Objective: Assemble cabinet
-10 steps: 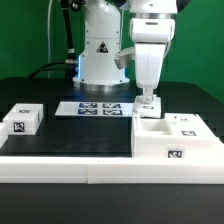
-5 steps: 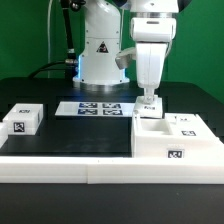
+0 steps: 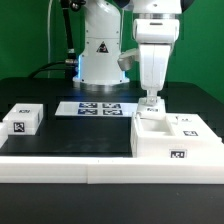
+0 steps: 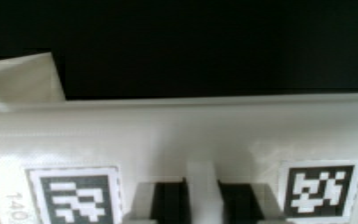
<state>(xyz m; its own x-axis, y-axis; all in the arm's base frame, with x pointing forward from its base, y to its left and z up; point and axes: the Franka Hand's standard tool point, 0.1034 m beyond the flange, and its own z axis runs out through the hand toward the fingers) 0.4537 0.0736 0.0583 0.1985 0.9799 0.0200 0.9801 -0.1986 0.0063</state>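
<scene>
The white cabinet case (image 3: 172, 143) stands at the exterior view's right, against the front rail, with a marker tag on its front face. My gripper (image 3: 151, 101) comes straight down onto a separate white tagged part at its far left. In the wrist view my gripper (image 4: 201, 203) is shut on a thin white ridge of this part (image 4: 194, 130), with dark fingers (image 4: 163, 203) on either side of it and marker tags flanking them. A small white tagged block (image 3: 22, 119) lies at the exterior view's left. Another tagged white part (image 3: 186, 122) sits at the cabinet's far right.
The marker board (image 3: 98, 108) lies flat on the black table behind the middle. A long white border rail (image 3: 70, 168) runs along the front edge. The robot's base (image 3: 100, 50) stands at the back.
My gripper and the cabinet case have shifted slightly toward the exterior view's right and a little forward. The left block has not moved.
</scene>
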